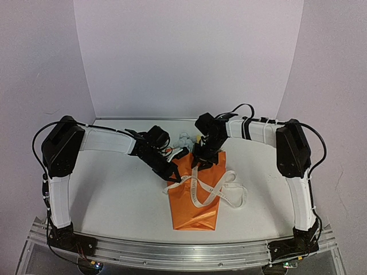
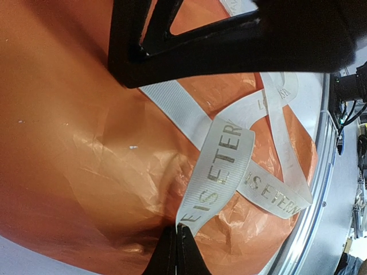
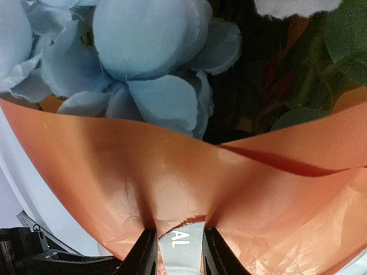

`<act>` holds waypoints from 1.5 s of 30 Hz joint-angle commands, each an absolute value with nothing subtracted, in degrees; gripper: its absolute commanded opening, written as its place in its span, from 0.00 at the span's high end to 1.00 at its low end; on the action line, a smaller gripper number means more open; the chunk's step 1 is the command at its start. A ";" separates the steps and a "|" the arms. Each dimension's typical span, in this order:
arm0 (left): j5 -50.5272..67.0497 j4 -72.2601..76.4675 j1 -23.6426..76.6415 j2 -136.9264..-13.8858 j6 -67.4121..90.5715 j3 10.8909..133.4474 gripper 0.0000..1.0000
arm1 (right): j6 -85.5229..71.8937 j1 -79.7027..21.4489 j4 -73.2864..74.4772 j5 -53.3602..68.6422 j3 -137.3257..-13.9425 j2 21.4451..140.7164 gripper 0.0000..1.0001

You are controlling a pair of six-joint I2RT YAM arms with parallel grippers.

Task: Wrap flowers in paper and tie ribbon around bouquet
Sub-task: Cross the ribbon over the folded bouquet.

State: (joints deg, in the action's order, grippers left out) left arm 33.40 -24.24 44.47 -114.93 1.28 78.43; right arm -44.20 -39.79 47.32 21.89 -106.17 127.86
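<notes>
The bouquet (image 1: 195, 197) lies mid-table, a cone of orange paper (image 2: 74, 143) with pale blue flowers (image 3: 143, 46) at its far, wide end. The white lettered ribbon (image 1: 217, 192) crosses loosely over the cone and loops off to its right. My left gripper (image 1: 175, 176) sits at the cone's left edge, and in its wrist view the left gripper (image 2: 176, 230) is shut on one end of the ribbon (image 2: 221, 166). My right gripper (image 3: 179, 239) presses down on the paper (image 3: 114, 166) near the blooms. Its jaws stand a ribbon's width apart, with the other ribbon end (image 3: 180, 245) lying flat between them.
The white table (image 1: 114, 195) ends in an aluminium rail (image 1: 172, 252) at the near edge, with pale walls behind and at both sides. The right arm's black frame (image 2: 229, 34) hangs close above the left gripper. Green leaves (image 3: 338, 34) sit inside the cone's mouth.
</notes>
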 commanded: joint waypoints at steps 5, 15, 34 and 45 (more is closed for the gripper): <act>33.60 -25.26 44.74 -115.10 -1.49 81.13 0.98 | -45.27 -40.17 47.88 21.11 -108.85 129.30 0.93; 32.37 -23.45 44.69 -113.86 -1.32 80.34 0.94 | -45.23 -40.00 47.89 21.69 -107.10 123.28 1.00; 26.59 -6.78 44.56 -103.73 4.12 73.02 0.47 | -59.09 -37.58 47.35 30.51 -121.60 127.37 1.00; 26.29 -4.00 44.58 -106.42 4.09 75.36 0.33 | -61.95 -37.42 45.55 32.65 -121.26 126.14 1.00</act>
State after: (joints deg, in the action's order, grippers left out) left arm 26.83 -7.91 44.47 -105.83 4.33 73.69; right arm -60.70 -37.52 47.04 31.49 -121.50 126.94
